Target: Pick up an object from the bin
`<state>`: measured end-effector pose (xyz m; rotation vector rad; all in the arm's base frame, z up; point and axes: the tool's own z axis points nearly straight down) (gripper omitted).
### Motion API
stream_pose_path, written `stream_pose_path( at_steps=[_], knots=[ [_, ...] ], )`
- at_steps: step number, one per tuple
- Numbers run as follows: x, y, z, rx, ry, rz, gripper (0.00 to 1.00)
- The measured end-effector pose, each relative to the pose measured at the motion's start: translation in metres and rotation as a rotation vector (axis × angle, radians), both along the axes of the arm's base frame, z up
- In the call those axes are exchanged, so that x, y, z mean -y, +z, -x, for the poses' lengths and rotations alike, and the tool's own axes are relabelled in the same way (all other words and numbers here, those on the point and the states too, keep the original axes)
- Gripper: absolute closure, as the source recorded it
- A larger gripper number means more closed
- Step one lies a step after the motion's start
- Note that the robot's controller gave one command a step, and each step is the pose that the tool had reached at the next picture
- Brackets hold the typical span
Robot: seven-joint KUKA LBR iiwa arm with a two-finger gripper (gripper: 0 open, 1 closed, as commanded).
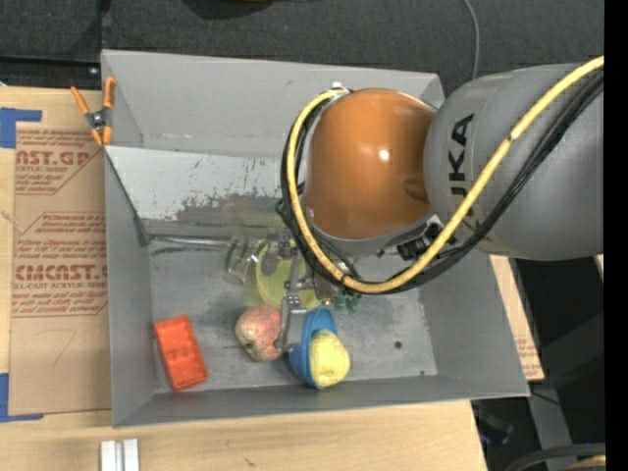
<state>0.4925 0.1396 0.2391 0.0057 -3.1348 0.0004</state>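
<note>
End effector (291, 324) between pink ball (257, 333), blue-yellow toy (323, 354), beside bin wall (294, 401)

The grey metal bin (186, 263) carries 5 small things on its floor. An orange toy brick (181, 352) lies near the front left corner. A pinkish ball (258, 333) and a blue-and-yellow toy (319, 349) sit close together mid-front, with a clear piece (245, 256) and a yellow-green disc (272, 281) behind them.

Grey metal bin (186, 180), KUKA arm (520, 165) with orange cover (368, 165) reaching in from the right, gripper (291, 324) low between a pinkish round lump (257, 333) and a blue-and-yellow toy (322, 354), perhaps touching both, orange-red block (180, 352) front left, pale yellow-green thing (269, 281) just behind.
</note>
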Motion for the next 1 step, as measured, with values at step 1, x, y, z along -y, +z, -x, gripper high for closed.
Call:
stream_pose_path(
  at_steps=[1],
  knots=[
    [0.0011, 0.0046, -0.0015, 0.008, -0.003, -0.001, 0.0]
  ],
)
